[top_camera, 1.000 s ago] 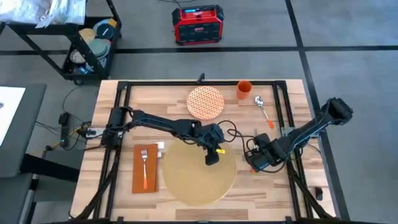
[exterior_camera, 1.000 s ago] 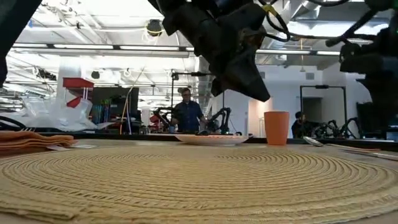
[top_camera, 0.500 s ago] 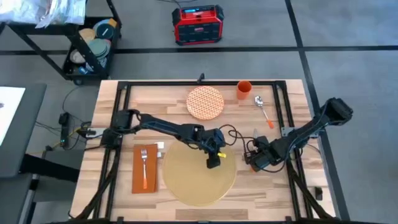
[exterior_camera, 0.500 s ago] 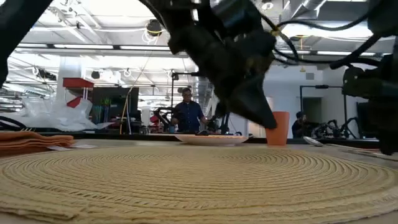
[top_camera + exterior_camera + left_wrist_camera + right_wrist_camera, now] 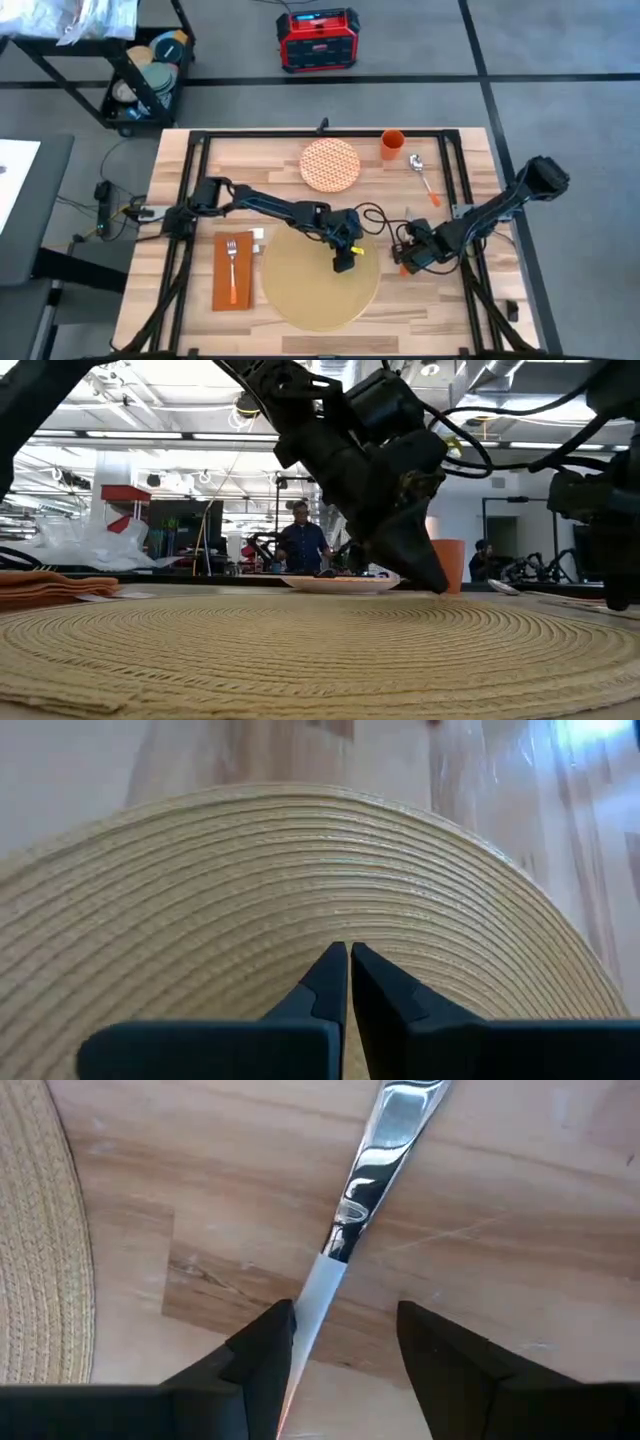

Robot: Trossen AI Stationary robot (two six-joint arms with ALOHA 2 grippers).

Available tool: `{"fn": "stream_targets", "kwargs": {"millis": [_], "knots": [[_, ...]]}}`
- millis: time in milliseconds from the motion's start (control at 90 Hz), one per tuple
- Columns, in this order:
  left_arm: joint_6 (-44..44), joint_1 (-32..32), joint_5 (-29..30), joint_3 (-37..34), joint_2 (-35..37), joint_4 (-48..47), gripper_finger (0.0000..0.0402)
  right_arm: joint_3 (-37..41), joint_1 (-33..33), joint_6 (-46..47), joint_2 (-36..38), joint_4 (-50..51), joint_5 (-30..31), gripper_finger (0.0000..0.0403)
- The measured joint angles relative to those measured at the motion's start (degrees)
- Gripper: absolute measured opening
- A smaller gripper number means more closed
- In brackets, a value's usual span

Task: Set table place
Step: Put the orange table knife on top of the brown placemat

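The round tan woven placemat (image 5: 320, 278) lies flat on the wooden table (image 5: 275, 160), low in the centre of the high view, with its edge near the table's bottom rim. The left gripper (image 5: 343, 264) sits over the placemat's upper right part; in the left wrist view its two dark fingers (image 5: 330, 982) are pressed together with only a thin slit between them, holding nothing, tips right at the woven surface (image 5: 250, 900). The low view shows its tip (image 5: 432, 582) down at the mat (image 5: 300, 650).

The right gripper (image 5: 406, 259) is just right of the placemat, low over bare wood. Its fingers (image 5: 265, 1342) stand spread apart, and a shiny metal utensil with a pale handle (image 5: 370, 1170) lies on the table between and beyond them, not clamped.

Left of the placemat, a fork (image 5: 232, 266) rests on a rust-orange napkin (image 5: 232, 272). Toward the top of the table are a patterned plate (image 5: 330, 164), an orange cup (image 5: 392, 144) and a spoon (image 5: 423, 176).
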State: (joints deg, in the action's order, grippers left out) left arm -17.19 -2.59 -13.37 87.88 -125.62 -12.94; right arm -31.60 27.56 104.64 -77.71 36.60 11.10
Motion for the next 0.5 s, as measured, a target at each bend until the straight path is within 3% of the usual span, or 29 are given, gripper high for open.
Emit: {"fn": "stream_targets", "kwargs": {"millis": [267,500], "knots": [[0.0,0.0,0.0,0.0,0.0,0.0,0.0,-1.4,-3.2,-5.0,-0.5,-3.3,1.5,0.017],[0.0,0.0,0.1,0.0,0.0,-0.1,0.0,-1.2,-6.4,-8.9,-3.2,-5.9,-1.4,0.0167]]}}
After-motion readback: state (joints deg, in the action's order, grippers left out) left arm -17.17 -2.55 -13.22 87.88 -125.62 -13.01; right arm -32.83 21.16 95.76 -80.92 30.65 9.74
